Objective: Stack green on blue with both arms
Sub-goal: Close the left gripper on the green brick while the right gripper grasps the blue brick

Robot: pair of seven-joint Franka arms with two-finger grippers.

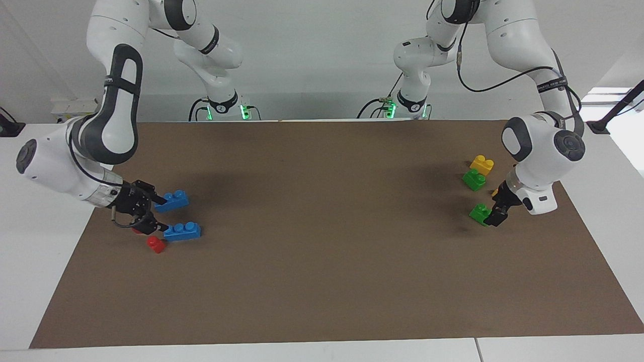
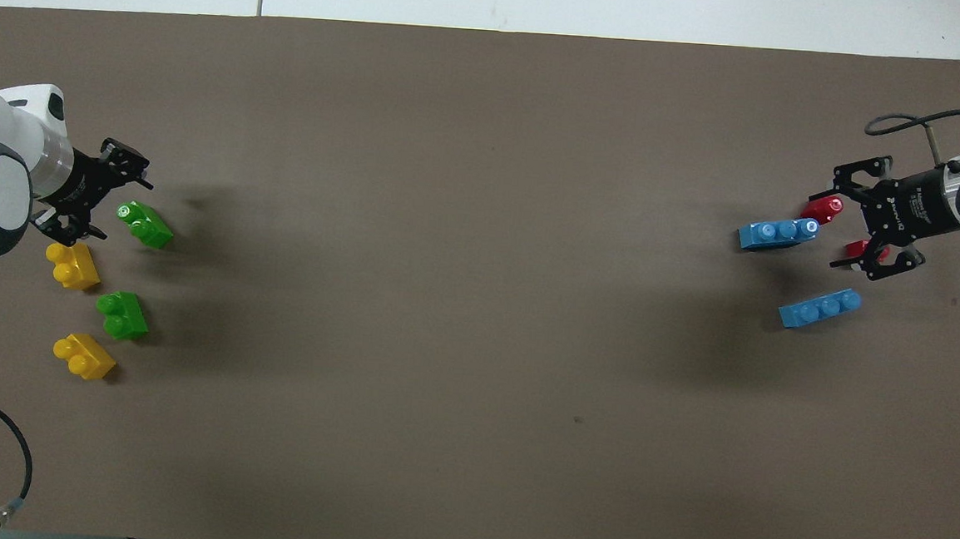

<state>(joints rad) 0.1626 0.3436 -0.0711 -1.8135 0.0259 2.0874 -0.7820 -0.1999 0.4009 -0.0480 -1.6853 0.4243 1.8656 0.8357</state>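
Green brick point(image 2: 144, 225) lies just beside the open left gripper point(image 2: 109, 199), a yellow brick point(image 2: 73, 266) apparently close by. Open right gripper point(image 2: 847, 228) stands beside two blue bricks point(image 2: 778, 234), over a red brick point(image 2: 865, 248).
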